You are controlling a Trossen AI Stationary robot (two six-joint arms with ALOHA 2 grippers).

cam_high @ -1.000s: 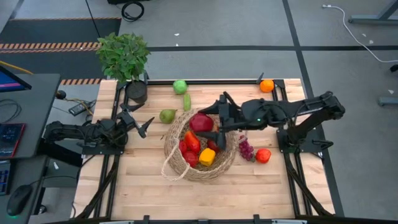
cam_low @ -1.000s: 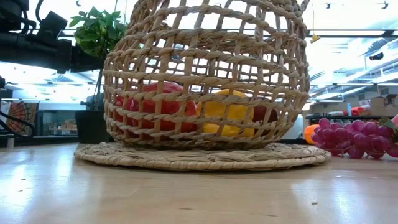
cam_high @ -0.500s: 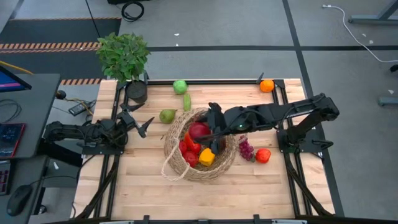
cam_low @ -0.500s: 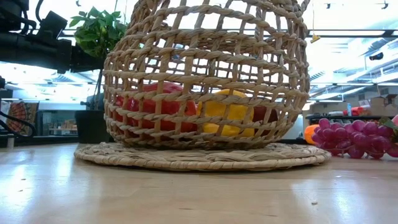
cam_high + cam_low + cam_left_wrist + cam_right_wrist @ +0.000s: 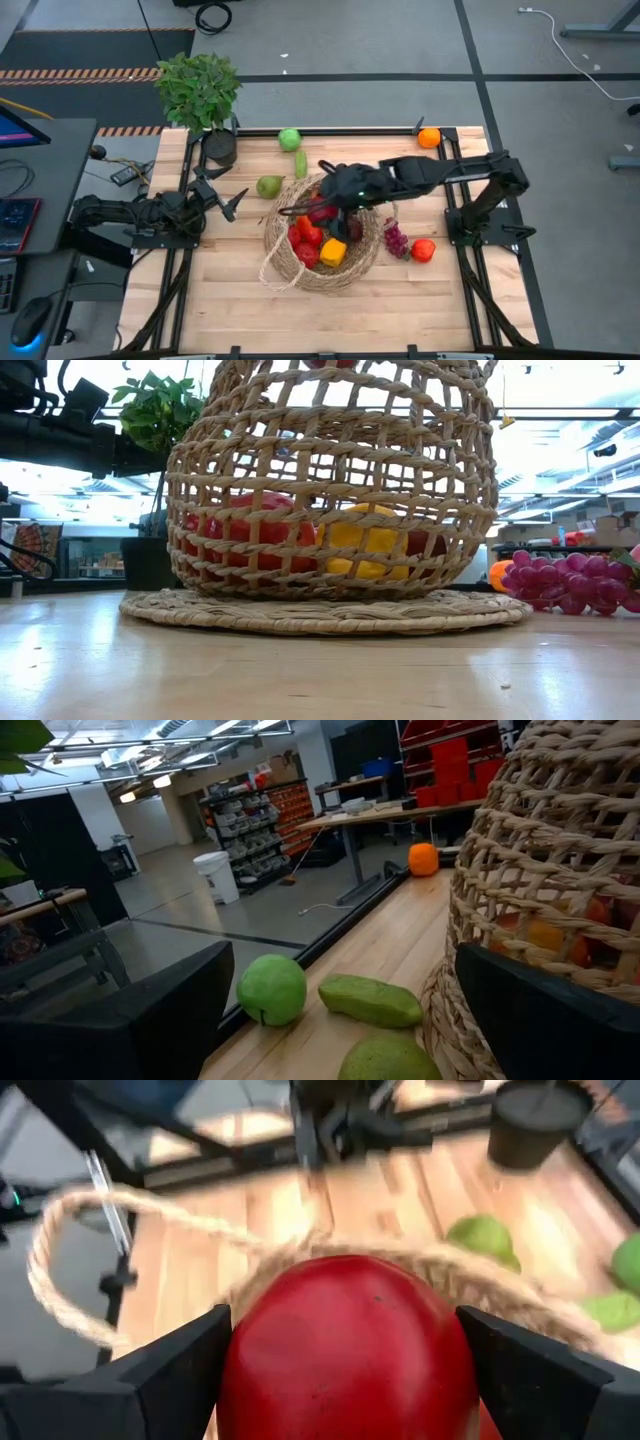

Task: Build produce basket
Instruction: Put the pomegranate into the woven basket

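The wooden table (image 5: pixel 200 300) is pale butcher-block with a dark frame around it. Near its middle sits the woven basket (image 5: pixel 290 270). Towards the far edge lie a green apple (image 5: pixel 289 139) and, just beside it, a long green vegetable (image 5: pixel 300 163); a green pear (image 5: pixel 268 186) rests close to the basket's far-left side. A dark plant pot (image 5: pixel 219 148) stands at the far left corner, and an orange (image 5: pixel 429 138) at the far right corner. On the basket's right lie a bunch of purple grapes (image 5: pixel 396 240) and a red fruit (image 5: pixel 423 250), touching or nearly so.
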